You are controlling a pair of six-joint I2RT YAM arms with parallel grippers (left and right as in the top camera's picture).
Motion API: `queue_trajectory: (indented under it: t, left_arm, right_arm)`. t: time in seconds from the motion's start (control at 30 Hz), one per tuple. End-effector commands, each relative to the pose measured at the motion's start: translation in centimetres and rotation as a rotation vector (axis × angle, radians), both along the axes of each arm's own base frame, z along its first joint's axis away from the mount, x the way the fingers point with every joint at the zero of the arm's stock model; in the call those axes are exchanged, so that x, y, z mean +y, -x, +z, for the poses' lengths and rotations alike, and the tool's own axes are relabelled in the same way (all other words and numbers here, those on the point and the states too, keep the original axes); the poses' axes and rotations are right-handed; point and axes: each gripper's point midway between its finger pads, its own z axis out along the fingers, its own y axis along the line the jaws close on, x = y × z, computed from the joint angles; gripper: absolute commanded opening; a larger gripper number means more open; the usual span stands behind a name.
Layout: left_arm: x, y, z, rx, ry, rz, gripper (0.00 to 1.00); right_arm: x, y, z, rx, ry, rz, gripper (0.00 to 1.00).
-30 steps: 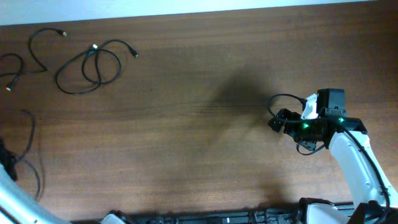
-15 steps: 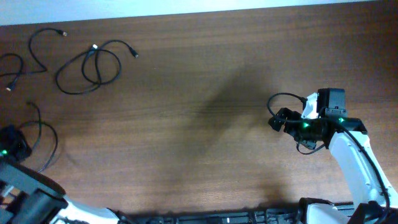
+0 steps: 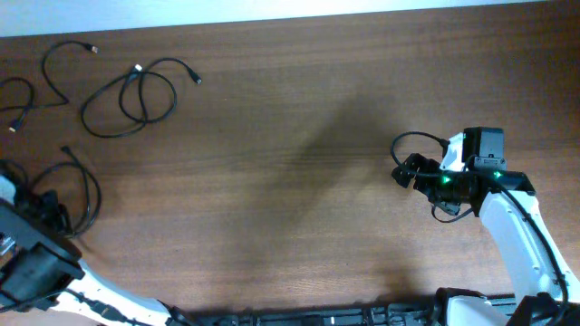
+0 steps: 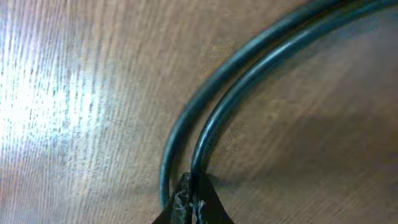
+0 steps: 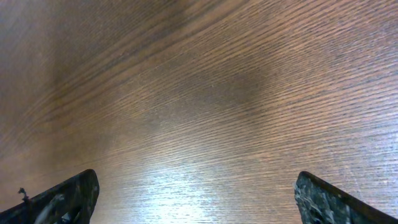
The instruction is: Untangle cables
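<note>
Several thin black cables lie at the table's far left. A double-looped cable (image 3: 127,100) and a curved cable with a small plug (image 3: 56,68) rest near the back edge, and a short one (image 3: 20,107) sits at the left edge. My left gripper (image 3: 54,217) is shut on a fourth looped cable (image 3: 91,190). In the left wrist view my jaws (image 4: 194,202) pinch one of two parallel strands of that cable (image 4: 249,74) just above the wood. My right gripper (image 3: 403,172) is open and empty at the right, and its wrist view (image 5: 199,199) shows only bare wood between the fingers.
The brown wooden table (image 3: 272,181) fills the view, and its back edge runs along the top. A thicker black wire (image 3: 412,140) loops off the right arm beside its gripper. The right arm's white link (image 3: 517,235) reaches in from the bottom right.
My left arm has come in from the left edge and moved right, dragging the held cable with it. The cable's loop has shifted right and bunched. The right arm has not moved.
</note>
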Motion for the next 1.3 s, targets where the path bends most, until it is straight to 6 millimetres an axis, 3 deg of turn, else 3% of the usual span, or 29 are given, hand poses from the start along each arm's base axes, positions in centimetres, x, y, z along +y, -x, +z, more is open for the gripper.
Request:
queue_trajectory:
  t: [0.0, 0.07, 0.1, 0.2, 0.27, 0.3, 0.33, 0.37, 0.4, 0.47, 0.53, 0.6, 0.67, 0.7, 0.8, 0.83, 0.9, 1.03, 1.13, 1.27]
  left_arm:
    - [-0.1, -2.0, -1.3, -0.02, -0.058, 0.045, 0.0]
    - [0.8, -3.0, -1.3, -0.061, -0.098, 0.078, 0.0]
    - [1.7, -3.8, -1.1, -0.089, -0.12, -0.008, 0.05]
    - [2.6, -4.8, 0.8, -0.097, -0.125, -0.238, 0.44]
    - [2.7, -4.9, 3.4, -0.099, -0.127, -0.297, 0.82]
    - [2.5, -5.9, 5.9, -0.159, -0.132, -0.346, 0.99]
    - [1.6, -8.5, 10.1, -0.329, -0.138, -0.497, 0.99]
    - [0.6, -9.9, 11.9, -0.419, -0.13, -0.585, 0.99]
    - [-1.0, -11.4, 14.2, -0.519, -0.128, -0.672, 0.99]
    - [-6.5, -14.0, 20.3, -0.653, -0.207, -0.931, 1.0]
    - [-11.9, -15.8, 24.2, -0.715, -0.287, -1.16, 0.99]
    - [-19.2, -16.9, 27.4, -0.734, -0.361, -1.361, 1.0]
    - [-23.9, -16.9, 29.0, -0.778, -0.37, -1.468, 0.98]
    - [-25.6, -16.5, 29.8, -0.797, -0.382, -1.505, 0.99]
    - [-28.5, -13.5, 32.4, -0.821, -0.464, -1.528, 0.99]
    - [-28.7, -12.8, 33.0, -0.83, -0.482, -1.525, 0.99]
    - [-28.3, -9.4, 35.7, -0.801, -0.608, -1.491, 0.99]
    - [-26.7, -3.3, 38.9, -0.806, -0.737, -1.414, 0.99]
    - [-26.0, 2.3, 42.2, -0.915, -0.848, -1.358, 0.99]
    - [-23.8, 9.0, 42.1, -0.866, -0.936, -1.286, 0.99]
  right_arm:
    - [-0.3, -0.2, 0.3, -0.013, 0.005, -0.015, 0.99]
    - [-0.2, -0.2, 0.3, -0.012, 0.003, -0.014, 0.99]
    - [-0.3, -0.2, 0.3, -0.013, 0.003, -0.014, 0.99]
    - [-0.1, -0.2, 0.4, -0.013, -0.003, -0.012, 0.99]
    - [-0.1, -0.2, 0.4, -0.014, -0.003, -0.011, 0.99]
    - [-0.1, -0.2, 0.4, -0.014, -0.003, -0.011, 0.99]
    - [-0.1, -0.2, 0.4, -0.014, -0.003, -0.011, 0.99]
    - [-0.2, -0.3, 0.4, -0.017, 0.0, -0.007, 0.99]
    - [-0.2, -0.5, 0.7, -0.034, 0.009, 0.014, 0.99]
    - [-0.4, -1.3, 2.7, -0.079, 0.046, 0.085, 0.99]
    - [-0.4, -1.4, 4.5, -0.1, 0.07, 0.136, 0.99]
    - [-0.3, -0.9, 6.8, -0.135, 0.088, 0.162, 0.99]
    - [0.0, 0.8, 9.5, -0.215, 0.123, 0.193, 0.99]
    - [0.2, 1.8, 11.0, -0.269, 0.142, 0.202, 0.99]
    - [1.2, 6.3, 18.3, -0.613, 0.251, 0.218, 0.99]
    - [1.6, 7.4, 19.5, -0.679, 0.256, 0.223, 0.99]
    - [2.1, 9.8, 21.7, -0.818, 0.298, 0.215, 0.99]
    - [2.5, 10.2, 21.8, -0.825, 0.282, 0.231, 0.98]
    - [2.5, 10.2, 21.7, -0.82, 0.28, 0.231, 0.99]
    - [2.6, 10.6, 21.0, -0.787, 0.269, 0.232, 0.99]
